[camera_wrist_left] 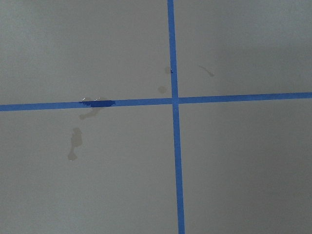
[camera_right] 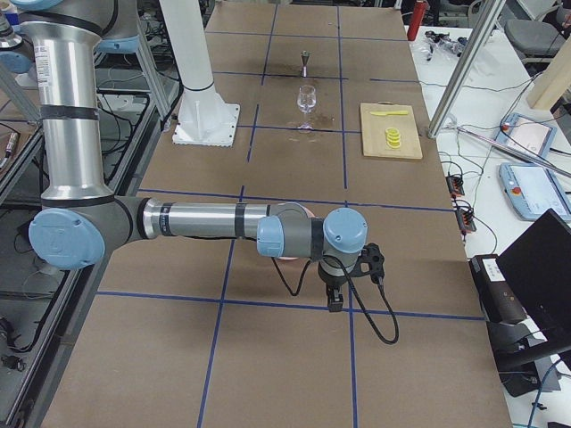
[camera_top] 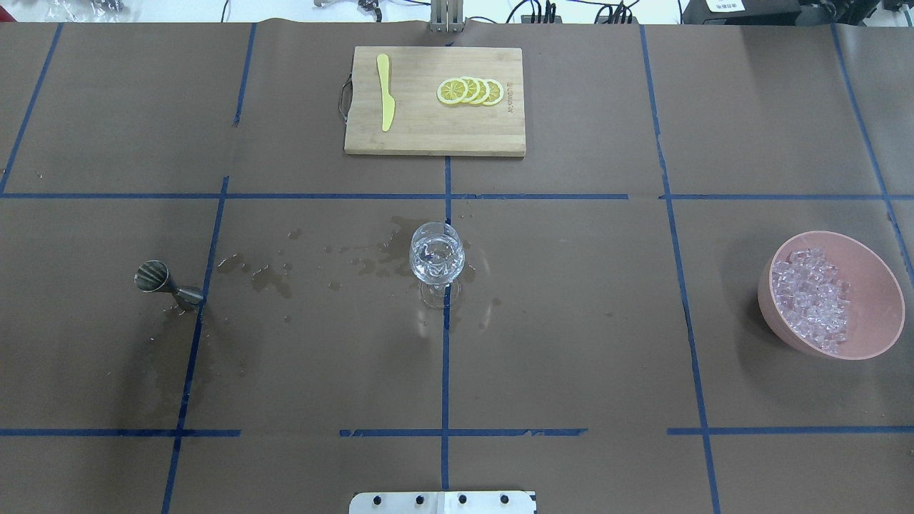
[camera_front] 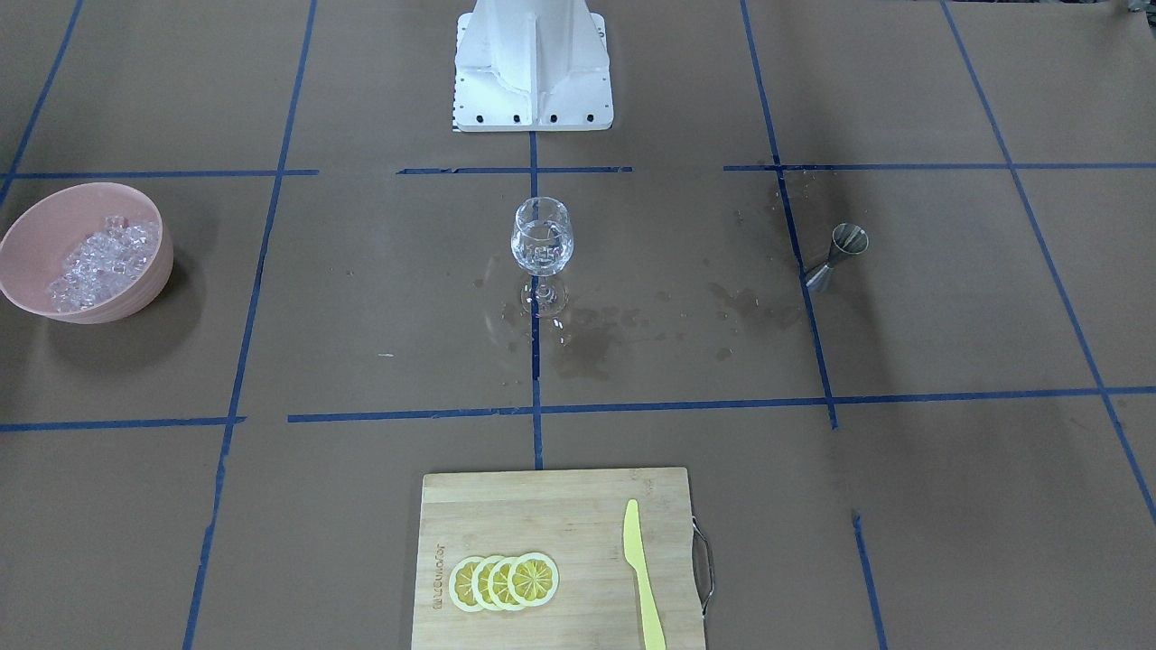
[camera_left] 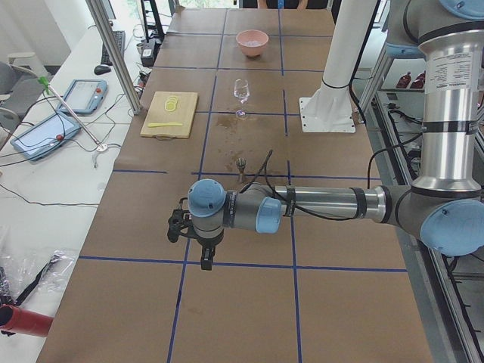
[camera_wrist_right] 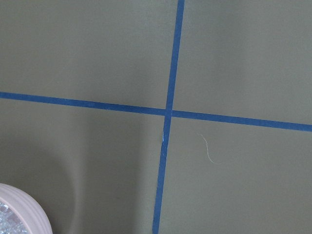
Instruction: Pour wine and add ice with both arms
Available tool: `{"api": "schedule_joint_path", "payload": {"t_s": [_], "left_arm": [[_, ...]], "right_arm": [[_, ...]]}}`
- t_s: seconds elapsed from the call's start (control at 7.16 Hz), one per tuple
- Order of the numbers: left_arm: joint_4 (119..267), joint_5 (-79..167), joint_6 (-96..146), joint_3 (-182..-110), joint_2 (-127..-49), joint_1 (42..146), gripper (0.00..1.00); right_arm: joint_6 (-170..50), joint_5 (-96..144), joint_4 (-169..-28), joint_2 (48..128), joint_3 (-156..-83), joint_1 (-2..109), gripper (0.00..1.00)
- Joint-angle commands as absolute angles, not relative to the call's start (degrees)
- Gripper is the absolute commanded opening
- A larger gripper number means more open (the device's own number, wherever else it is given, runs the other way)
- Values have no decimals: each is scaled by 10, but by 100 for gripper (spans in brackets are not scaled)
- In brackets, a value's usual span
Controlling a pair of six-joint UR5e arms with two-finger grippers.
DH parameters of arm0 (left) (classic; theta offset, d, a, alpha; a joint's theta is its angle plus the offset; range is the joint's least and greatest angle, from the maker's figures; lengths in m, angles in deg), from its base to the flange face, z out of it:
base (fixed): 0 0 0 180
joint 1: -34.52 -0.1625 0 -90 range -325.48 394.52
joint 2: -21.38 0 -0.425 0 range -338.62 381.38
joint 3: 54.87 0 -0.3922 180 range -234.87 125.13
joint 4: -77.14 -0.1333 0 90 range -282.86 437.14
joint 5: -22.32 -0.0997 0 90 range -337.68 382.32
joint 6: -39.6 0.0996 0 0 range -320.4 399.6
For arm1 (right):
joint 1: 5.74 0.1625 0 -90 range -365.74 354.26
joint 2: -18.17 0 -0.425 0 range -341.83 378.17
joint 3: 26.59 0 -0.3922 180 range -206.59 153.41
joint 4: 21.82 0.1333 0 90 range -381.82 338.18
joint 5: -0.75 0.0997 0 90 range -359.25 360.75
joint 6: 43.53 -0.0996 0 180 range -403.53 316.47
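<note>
Nearest the exterior left camera, the left arm's tool [camera_left: 204, 257] hangs pointing down over the bare surface [camera_left: 249, 318] with no object showing at it. Its finger spread cannot be told, nor can that of the right arm's tool [camera_right: 335, 299], which hangs just beside the pink bowl [camera_top: 878, 285] of ice [camera_top: 814, 300]. The jigger [camera_top: 168, 282] stands upright, long axis vertical and mouth up, between the left arm's tool and the central wine glass [camera_top: 437, 260], so the left arm is nearer; whether it holds wine cannot be told.
</note>
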State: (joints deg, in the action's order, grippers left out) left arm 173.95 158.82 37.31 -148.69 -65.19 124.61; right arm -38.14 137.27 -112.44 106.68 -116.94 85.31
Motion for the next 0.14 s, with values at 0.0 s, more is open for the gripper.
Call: {"api": "schedule_joint_path", "payload": {"t_s": [0.0], "left_arm": [[1740, 1588, 373, -1486, -651, 1246, 100]], "right_arm": [[-381, 1372, -1124, 1067, -1169, 853, 100]]}}
